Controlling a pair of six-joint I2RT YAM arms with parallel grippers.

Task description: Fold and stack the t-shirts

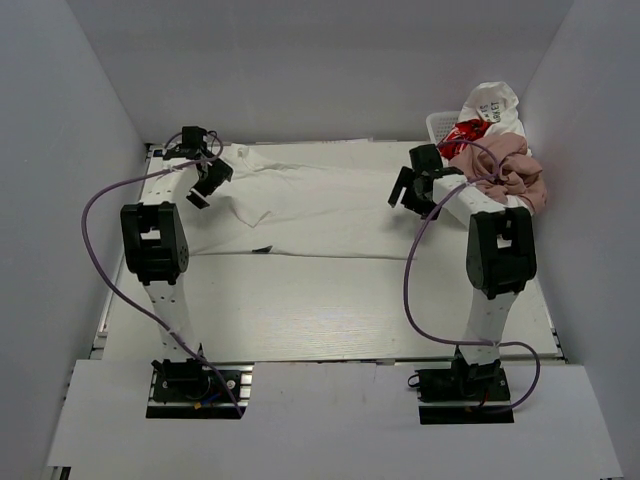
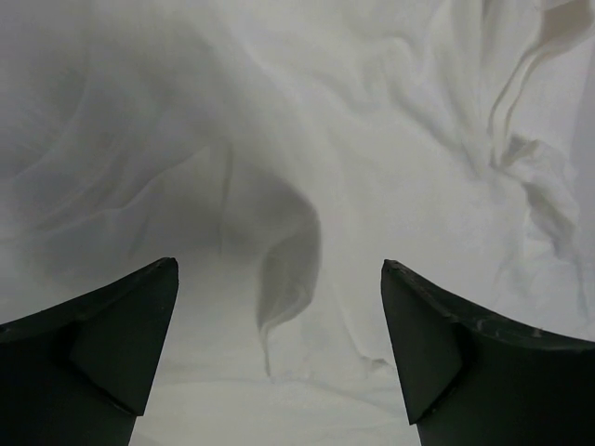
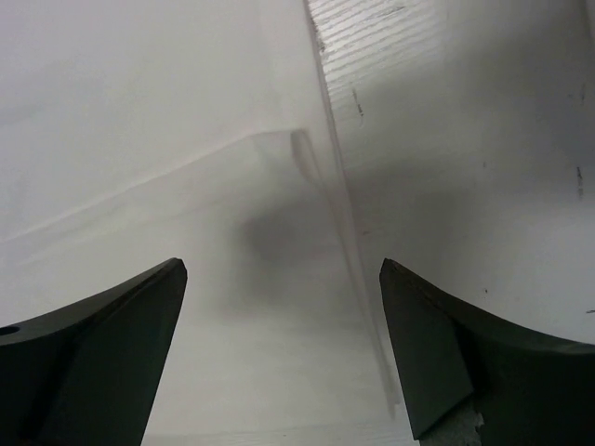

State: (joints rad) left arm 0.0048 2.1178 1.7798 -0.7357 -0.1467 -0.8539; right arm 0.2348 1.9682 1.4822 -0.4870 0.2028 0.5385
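A white t-shirt (image 1: pixel 320 200) with a small black mark at its near edge lies spread across the back of the table. My left gripper (image 1: pixel 207 188) hovers open over its rumpled left end; in the left wrist view wrinkled white cloth (image 2: pixel 372 139) fills the space below the left gripper (image 2: pixel 279 279), and nothing is between the fingers. My right gripper (image 1: pixel 408 197) stands open above the shirt's right edge. In the right wrist view the right gripper (image 3: pixel 284 279) is over the flat cloth (image 3: pixel 139 111) with its straight hem running past. More t-shirts, pink (image 1: pixel 518 178) and white ones with print (image 1: pixel 492 103), are heaped at the back right.
A white lattice basket (image 1: pixel 438 124) sits under the heap in the back right corner. Bare white table (image 1: pixel 330 310) lies between the shirt and the arm bases, and also right of the hem (image 3: pixel 465 93). Grey walls close in on three sides.
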